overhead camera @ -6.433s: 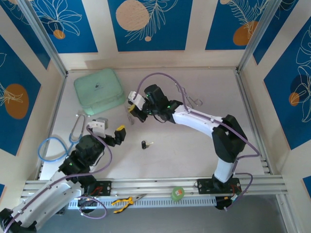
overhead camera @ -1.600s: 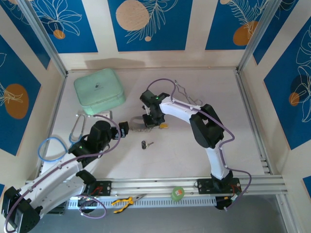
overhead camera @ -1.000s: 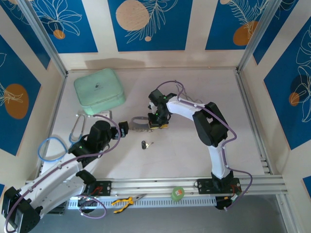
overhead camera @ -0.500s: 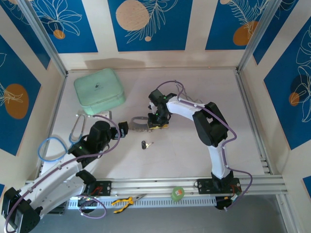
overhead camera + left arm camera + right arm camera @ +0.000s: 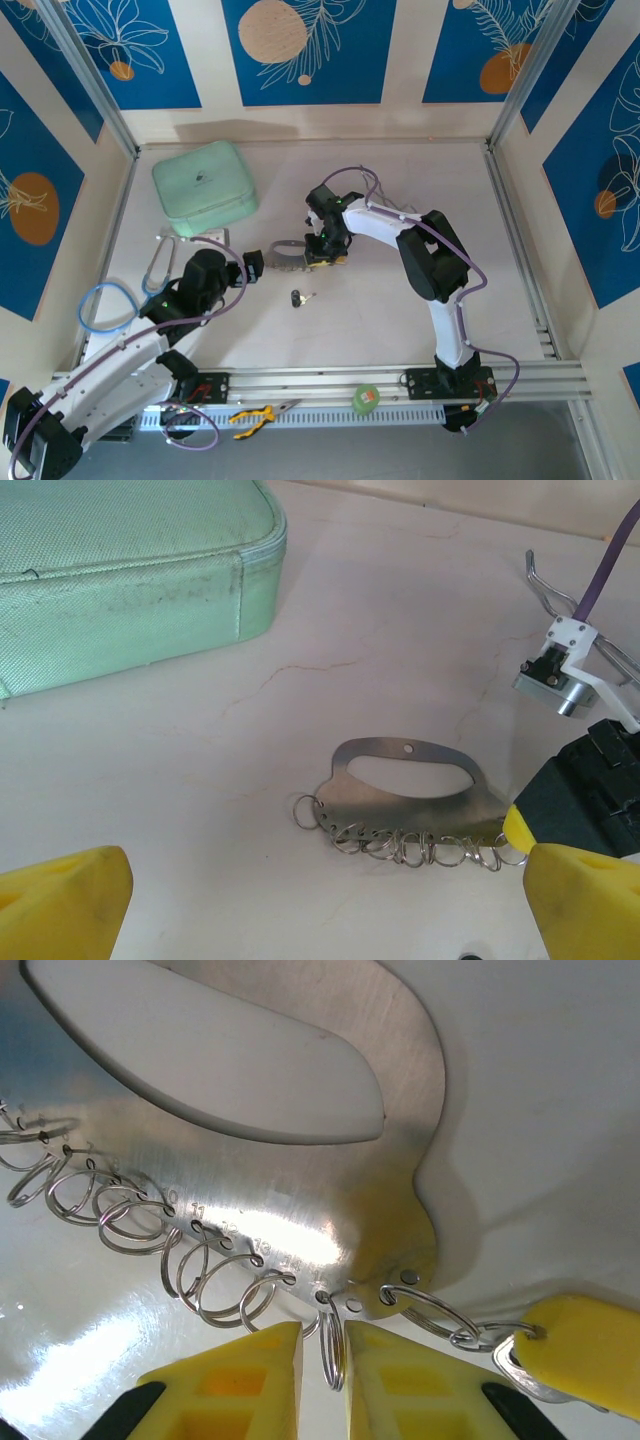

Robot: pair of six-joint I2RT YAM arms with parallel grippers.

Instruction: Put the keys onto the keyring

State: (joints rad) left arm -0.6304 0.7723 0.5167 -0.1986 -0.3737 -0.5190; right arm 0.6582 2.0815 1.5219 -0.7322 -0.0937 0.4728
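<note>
Keyring (image 5: 410, 810) flat on table (image 5: 400, 320), black key (image 5: 297, 297) near, green case (image 5: 120, 570) beyond.

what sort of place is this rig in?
Probably a lab robot test cell, not a home: a table boxed in by printed blue panels, an aluminium mounting rail at its near edge, and unrelated props like a stethoscope and a mint case.

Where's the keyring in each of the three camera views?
Top external: keyring near the middle of the picture, just left of the right pincer.
Left wrist: lower centre-right.
Right wrist: across most of the picture.
Shared landmark: the right pincer's yellow fingers at its ring row.
</note>
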